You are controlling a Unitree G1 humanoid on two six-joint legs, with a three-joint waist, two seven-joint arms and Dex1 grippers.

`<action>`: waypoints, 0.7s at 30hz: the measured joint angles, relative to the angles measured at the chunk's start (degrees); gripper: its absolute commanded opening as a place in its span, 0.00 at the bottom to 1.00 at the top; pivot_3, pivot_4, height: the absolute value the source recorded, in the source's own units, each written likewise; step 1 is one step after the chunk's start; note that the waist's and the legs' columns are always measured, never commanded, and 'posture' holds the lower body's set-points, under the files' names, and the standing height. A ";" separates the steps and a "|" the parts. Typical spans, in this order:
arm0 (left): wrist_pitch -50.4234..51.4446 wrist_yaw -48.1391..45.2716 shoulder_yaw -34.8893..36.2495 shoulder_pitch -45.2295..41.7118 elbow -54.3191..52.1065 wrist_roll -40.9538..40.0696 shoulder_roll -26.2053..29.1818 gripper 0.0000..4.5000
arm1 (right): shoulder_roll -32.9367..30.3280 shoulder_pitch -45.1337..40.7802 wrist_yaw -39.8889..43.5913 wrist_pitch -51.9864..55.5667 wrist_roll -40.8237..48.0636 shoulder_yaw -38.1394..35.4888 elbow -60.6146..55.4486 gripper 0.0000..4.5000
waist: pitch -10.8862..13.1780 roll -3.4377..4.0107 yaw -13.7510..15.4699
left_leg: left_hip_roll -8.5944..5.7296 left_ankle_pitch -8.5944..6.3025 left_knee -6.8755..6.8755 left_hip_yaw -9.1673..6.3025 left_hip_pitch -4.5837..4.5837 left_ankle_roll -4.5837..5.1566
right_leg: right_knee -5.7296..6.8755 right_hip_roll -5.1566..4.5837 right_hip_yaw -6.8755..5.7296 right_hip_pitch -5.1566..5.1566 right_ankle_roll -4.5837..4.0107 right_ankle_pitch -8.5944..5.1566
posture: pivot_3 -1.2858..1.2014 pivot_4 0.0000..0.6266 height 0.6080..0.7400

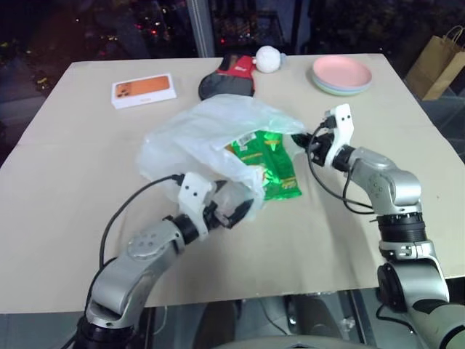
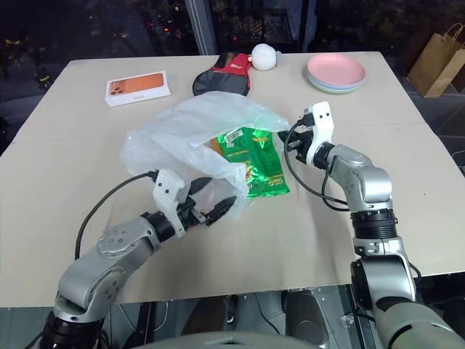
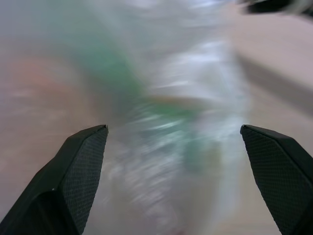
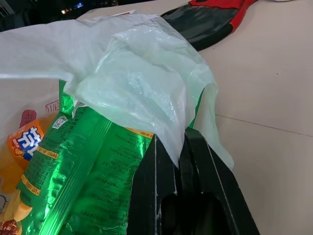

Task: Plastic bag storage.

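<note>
The plastic bag (image 1: 203,134), thin, translucent white and crinkled, lies in a heap at the middle of the table, partly covering a green snack packet (image 1: 275,166). My right gripper (image 4: 178,147) is shut on the bag's right edge, holding a fold of the film just above the packet; it also shows as the right gripper (image 1: 301,138). My left gripper (image 1: 231,205) is open at the bag's near edge, its fingers (image 3: 80,161) spread wide, with blurred film and green between them. I cannot tell whether they touch the bag.
At the table's far side are a white and orange box (image 1: 143,91), a black and red flat item (image 1: 229,76), a white ball (image 1: 267,58) and stacked pink and green plates (image 1: 341,74). A brown paper bag (image 1: 438,65) stands beyond the right corner.
</note>
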 measured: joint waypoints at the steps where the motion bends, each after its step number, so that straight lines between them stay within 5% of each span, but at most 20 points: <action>1: -0.42 0.85 -0.56 0.16 0.22 1.89 -0.20 1.00 | 0.01 0.15 0.00 -0.01 -0.02 0.14 0.00 0.00 | 0.00 0.00 0.00 | 0.00 0.00 0.00 0.00 -0.01 0.00 | 0.00 0.00 0.00 0.00 0.00 0.00 | 0.52 0.24 1.00; 12: -10.78 5.44 8.80 2.59 13.38 13.00 -1.40 1.00 | 0.44 0.74 -0.04 0.02 -0.07 0.99 -0.68 0.00 | 0.00 0.00 0.00 | 0.00 0.00 0.00 -0.02 0.01 0.00 | 0.02 -0.01 -0.02 0.00 0.00 0.00 | 0.52 0.24 1.00; 21: -18.65 2.03 10.62 -10.90 34.33 14.99 -1.42 1.00 | 0.75 0.73 -0.01 0.20 -0.04 1.31 -0.90 0.00 | -0.01 -0.02 0.11 | -0.02 0.00 0.01 -0.07 -0.01 0.00 | 0.02 -0.01 -0.09 0.00 0.01 0.01 | 0.52 0.24 1.00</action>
